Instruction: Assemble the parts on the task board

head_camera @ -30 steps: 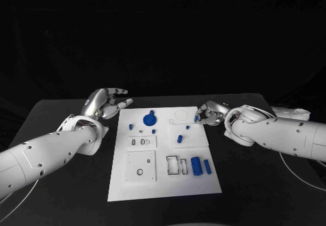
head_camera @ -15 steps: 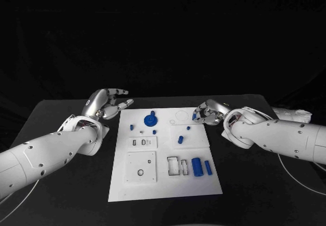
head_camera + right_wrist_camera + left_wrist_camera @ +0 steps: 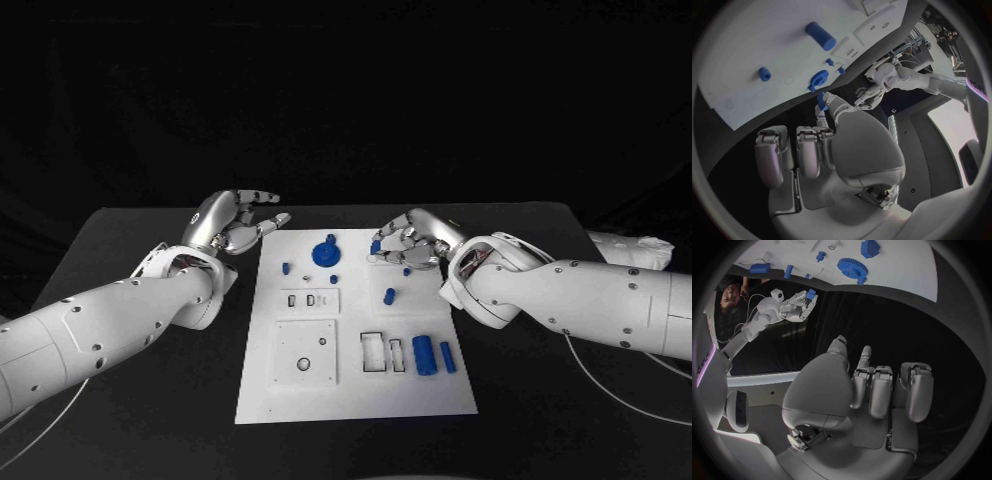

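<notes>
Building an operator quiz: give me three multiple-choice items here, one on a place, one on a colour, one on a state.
1. Where is the blue gear? A far half of the task board; B its near edge; C off it.
2. The task board's colour? A grey; B white; C blue.
3. The right hand? A open; B holds a small blue part; C flat on the table.
Key: A, gear lies toward the far end; B, plate is white; B, part pinched at fingertips.
</notes>
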